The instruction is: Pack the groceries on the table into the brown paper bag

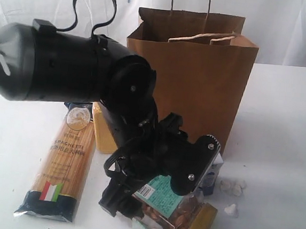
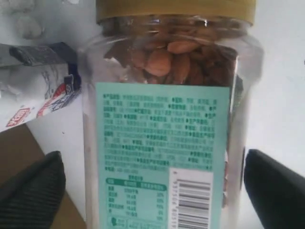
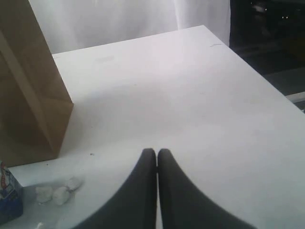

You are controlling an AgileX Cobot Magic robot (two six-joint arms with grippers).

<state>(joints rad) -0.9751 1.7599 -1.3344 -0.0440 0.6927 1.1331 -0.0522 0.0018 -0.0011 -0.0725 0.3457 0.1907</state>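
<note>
You are at the pick of the jar (image 1: 179,213): nothing shows in the bag's open mouth from here, and every grocery in view is out on the table (image 1: 280,131). Your left gripper (image 2: 152,153) hangs over the jar with its fingers (image 2: 33,191) spread wide, one on each side of the clear body. I cannot tell whether either pad touches the plastic, but nothing looks squeezed. Your right gripper (image 3: 156,155) has its fingers pressed together on nothing, above bare table to the side of the bag (image 1: 199,81).

For the next move, I judge you need to settle the left fingers level with the jar's middle, then close them across its width. It is a smooth, round body, so an off-centre grip may let it roll or slip. After that comes a high lift, since the bag stands tall and upright just behind, with its handles up over the mouth.

The jar lies on its side at the near edge of the table, in front of the bag. It has a gold lid and clear ribbed walls, with almonds packed inside. A teal label with small print and a barcode faces the left wrist camera. The carton (image 2: 38,95) lies close beside it, so mind it as the fingers close. The spaghetti (image 1: 66,160) and bottle (image 1: 102,131) sit further to your left.
</note>
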